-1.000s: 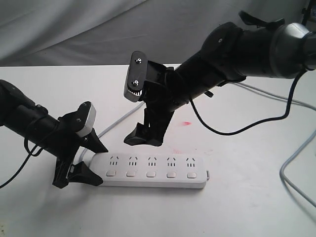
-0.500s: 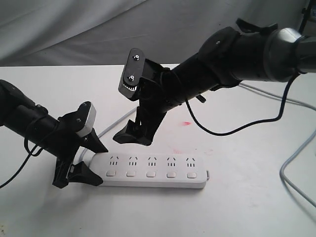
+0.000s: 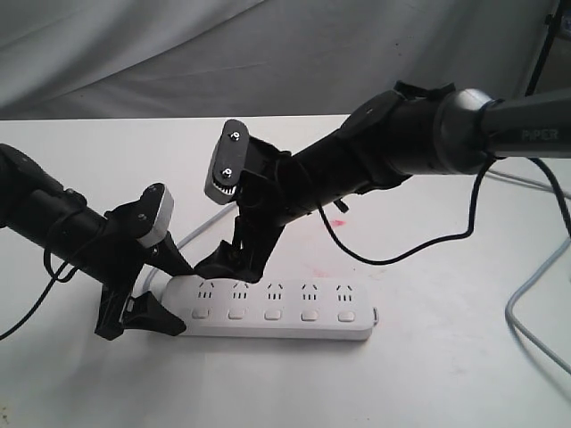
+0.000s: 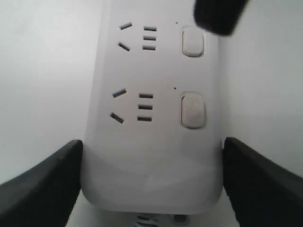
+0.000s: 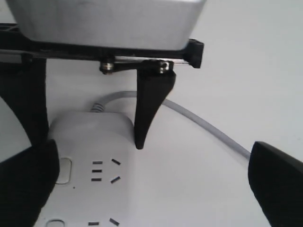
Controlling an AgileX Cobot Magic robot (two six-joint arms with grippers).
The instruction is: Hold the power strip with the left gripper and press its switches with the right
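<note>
left pincer (image 3: 177, 296) clamps the power strip (image 3: 285, 308) across its long edges; right pincer (image 3: 225, 263) hangs spread above it.

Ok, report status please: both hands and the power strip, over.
Left hand clamped on one end of power strip. Right hand open, low over the sockets at that end. Switches unobstructed, over.
</note>
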